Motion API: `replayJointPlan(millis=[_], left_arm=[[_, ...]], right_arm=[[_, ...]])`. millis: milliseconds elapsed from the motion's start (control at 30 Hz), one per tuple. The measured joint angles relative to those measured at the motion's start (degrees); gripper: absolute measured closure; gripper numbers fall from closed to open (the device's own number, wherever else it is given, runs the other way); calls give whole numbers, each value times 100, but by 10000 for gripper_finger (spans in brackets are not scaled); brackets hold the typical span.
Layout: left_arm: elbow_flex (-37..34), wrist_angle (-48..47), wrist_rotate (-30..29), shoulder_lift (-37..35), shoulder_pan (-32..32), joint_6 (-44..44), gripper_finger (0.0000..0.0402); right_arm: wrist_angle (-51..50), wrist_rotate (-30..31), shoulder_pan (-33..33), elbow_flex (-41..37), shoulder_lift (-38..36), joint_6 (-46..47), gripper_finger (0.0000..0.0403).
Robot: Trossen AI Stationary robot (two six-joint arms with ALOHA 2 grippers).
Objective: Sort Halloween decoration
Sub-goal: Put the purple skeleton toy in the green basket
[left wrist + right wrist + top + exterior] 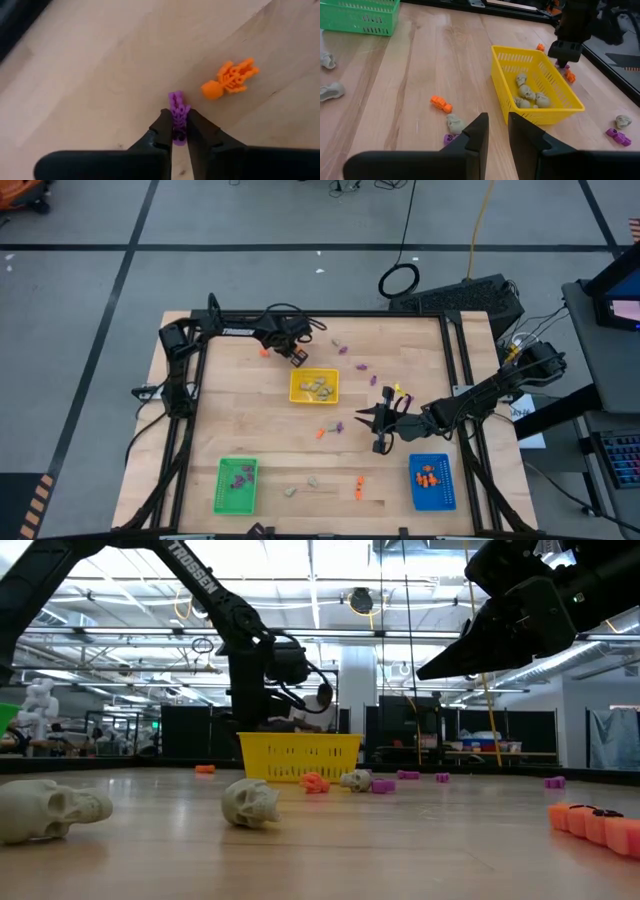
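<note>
My left gripper (pixel 297 360) stands just past the yellow tray's (pixel 293 387) far left corner, pointing steeply down, shut on a tiny purple skeleton trinket (pixel 178 120). An orange skeleton (pixel 230 77) lies on the wood close beside it. My right gripper (pixel 378 420) hovers above the table's middle right, its fingers (pixel 477 131) a narrow gap apart with nothing between them. Beige skulls (pixel 527 95) lie in the yellow tray, purple pieces in the green tray (pixel 220 480), orange ones in the blue tray (pixel 412 480). My left gripper pinches the purple skeleton's near half (pixel 179 131) between its two fingers. They come from above, slanting down, and lie along its sides. The far end (pixel 175 97) sticks out past the fingertips. Whether it rests on the wood or is lifted, I cannot tell.
Loose trinkets lie scattered: purple ones (pixel 362 366) at the far middle, an orange (pixel 322 432) and a purple (pixel 338 426) one near my right gripper, beige skulls (pixel 312 479) and an orange piece (pixel 358 485) by the near edge. Black rails (pixel 330 313) frame the table.
</note>
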Motion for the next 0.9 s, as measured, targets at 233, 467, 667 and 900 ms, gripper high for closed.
replayJointPlan(millis=[233, 467, 667, 900], left_arm=[[101, -102, -26, -805, -17, 472, 372], [-55, -82, 77, -2125, -353, 1369, 372], [-316, -217, 459, -3211, -652, 1605, 372], [-1308, 188, 666, -4437, -1323, 1389, 372]], right_arm=[[0, 0, 0, 0, 0, 0, 344], [-49, 0, 0, 0, 0, -1, 344], [-151, 0, 0, 0, 0, 9, 344], [-152, 0, 0, 0, 0, 18, 344]])
